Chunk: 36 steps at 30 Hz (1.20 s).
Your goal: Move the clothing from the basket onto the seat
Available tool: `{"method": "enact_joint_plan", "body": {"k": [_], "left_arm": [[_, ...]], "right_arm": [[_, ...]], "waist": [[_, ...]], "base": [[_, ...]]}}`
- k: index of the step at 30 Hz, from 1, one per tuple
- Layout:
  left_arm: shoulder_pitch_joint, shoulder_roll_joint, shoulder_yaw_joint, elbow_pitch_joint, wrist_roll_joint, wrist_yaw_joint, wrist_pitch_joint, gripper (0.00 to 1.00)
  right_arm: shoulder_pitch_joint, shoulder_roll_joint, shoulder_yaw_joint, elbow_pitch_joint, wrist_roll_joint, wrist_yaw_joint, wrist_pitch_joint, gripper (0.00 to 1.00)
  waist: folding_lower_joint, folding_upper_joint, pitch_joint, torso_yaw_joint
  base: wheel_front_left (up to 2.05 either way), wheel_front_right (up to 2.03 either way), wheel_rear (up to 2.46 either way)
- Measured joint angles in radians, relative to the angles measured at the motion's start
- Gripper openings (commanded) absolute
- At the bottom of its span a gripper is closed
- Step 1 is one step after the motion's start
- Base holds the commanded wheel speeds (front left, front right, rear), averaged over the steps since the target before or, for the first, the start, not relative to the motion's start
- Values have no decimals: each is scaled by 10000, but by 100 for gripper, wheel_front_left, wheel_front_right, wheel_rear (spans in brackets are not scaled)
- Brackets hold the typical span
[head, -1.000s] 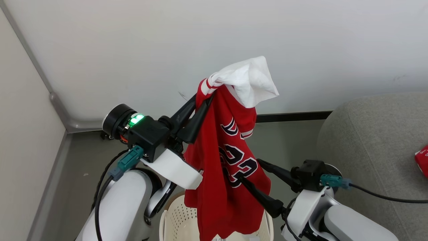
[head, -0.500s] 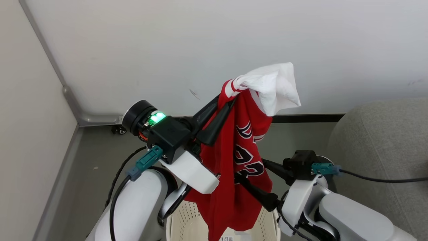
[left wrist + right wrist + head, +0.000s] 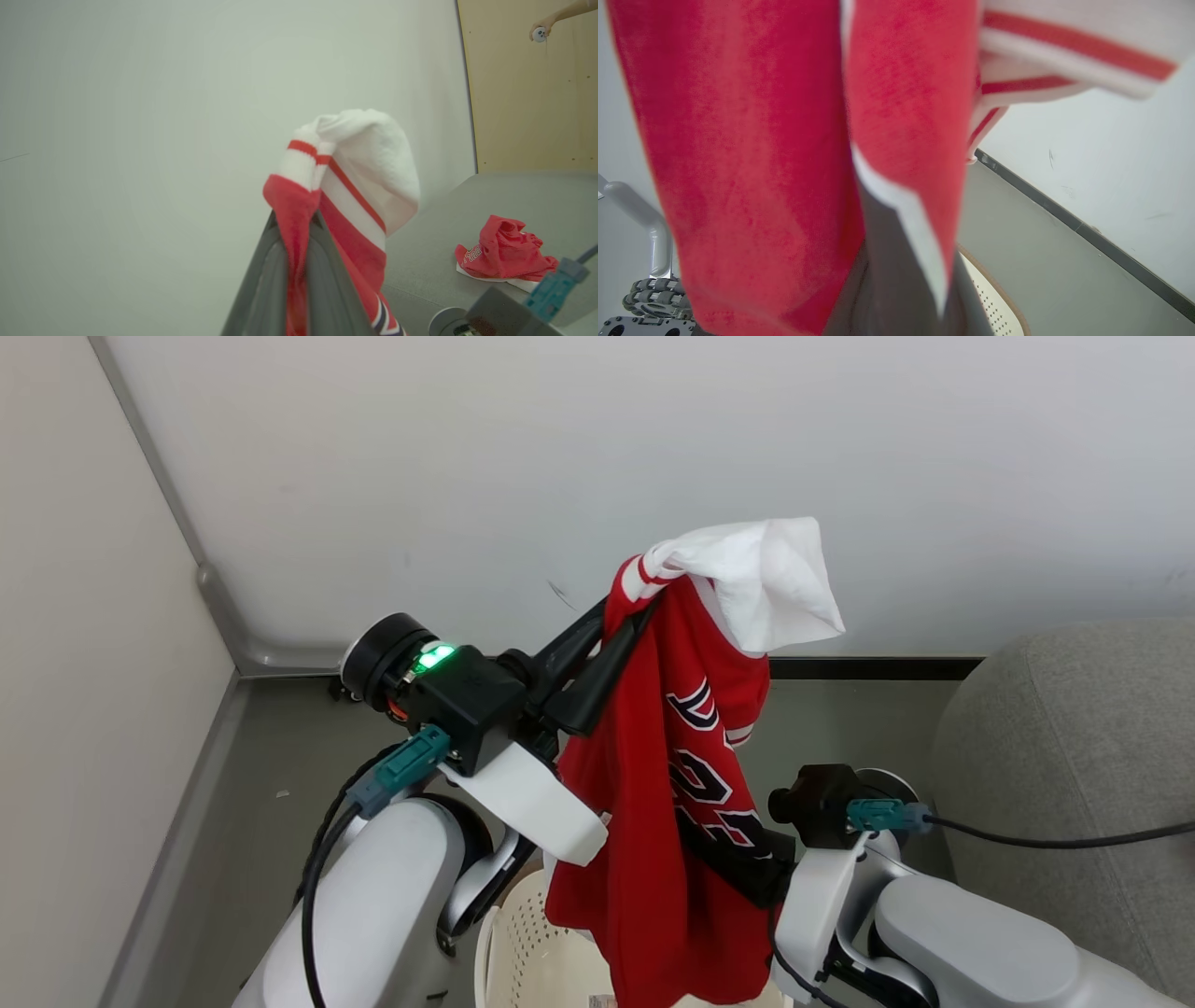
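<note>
A red jersey point(image 3: 653, 859) with white trim and dark numbers, part of the clothing, hangs above the cream perforated basket point(image 3: 518, 947). My left gripper point(image 3: 642, 605) is shut on its collar edge, and the left wrist view shows red fabric point(image 3: 299, 205) pinched between the fingers point(image 3: 261, 280). My right gripper point(image 3: 711, 842) is shut on the jersey's lower middle, its tips buried in the cloth. Red fabric point(image 3: 775, 140) drapes over the dark fingers point(image 3: 887, 280) in the right wrist view. The grey seat point(image 3: 1074, 756) stands at the right, with another red garment point(image 3: 504, 254) crumpled on it.
A white wall and dark baseboard point(image 3: 868, 667) run behind, with a corner pipe point(image 3: 219, 607) at the left. The basket's brown rim point(image 3: 1001, 298) shows below the right fingers. A person's hand point(image 3: 542, 31) holds a small white thing against a wooden panel.
My right gripper has shut on the jersey's lower part, where its fingers stood open on either side before. The left grip holds as before. The head camera has shifted.
</note>
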Motion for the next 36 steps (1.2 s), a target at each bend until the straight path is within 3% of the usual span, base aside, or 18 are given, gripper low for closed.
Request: {"method": "enact_joint_plan", "body": {"k": [10,18,25,26,27,28,30,31,32,36], "left_arm": [[340,121,637,999,-420,109,-15,0],[810,259,865,1751,-686,194,-153,0],[1093,240,903,2019,-861,192,-401,0],[1120,238,905,2052,-869,192,-416,5],[1149,236,909,2080,-882,192,-451,31],[1175,228,911,2102,-918,192,-487,31],[1313,209,911,2171,-966,192,-499,65],[1350,203,907,2182,-988,192,-502,93],[1383,201,899,2190,-1011,182,-570,100],[1511,199,894,2259,-1039,176,-631,100]], "right_arm": [[53,-596,-178,-59,566,0,-970,0],[655,-1260,-1053,-378,1112,0,-1151,0],[1047,-1471,-2023,-750,1684,0,-1158,0],[1103,-1469,-2176,-836,1760,0,-1158,0],[1167,-1452,-2422,-963,1862,0,-1158,0],[1213,-1434,-2656,-1076,1996,0,-1158,0],[1283,-1340,-3356,-1304,2357,0,-1160,0],[1284,-1327,-3532,-1327,2428,0,-1160,0],[1309,-1321,-3716,-1327,2468,0,-1158,0],[1574,-1369,-4362,-1151,2514,0,-1158,0]], "waist": [[1,0,-9,-185],[0,0,-63,-508],[0,0,-112,-883],[0,0,-116,-940],[1,0,-121,-999],[0,0,-124,-1056],[0,0,-125,-1219],[0,0,-122,-1269],[0,0,-118,-1318],[1,0,-88,-1488]], "base": [[0,0,0],[0,0,0],[0,0,0],[0,0,0],[0,0,0],[0,0,0],[0,0,0],[0,0,0],[0,0,0],[0,0,0]]}}
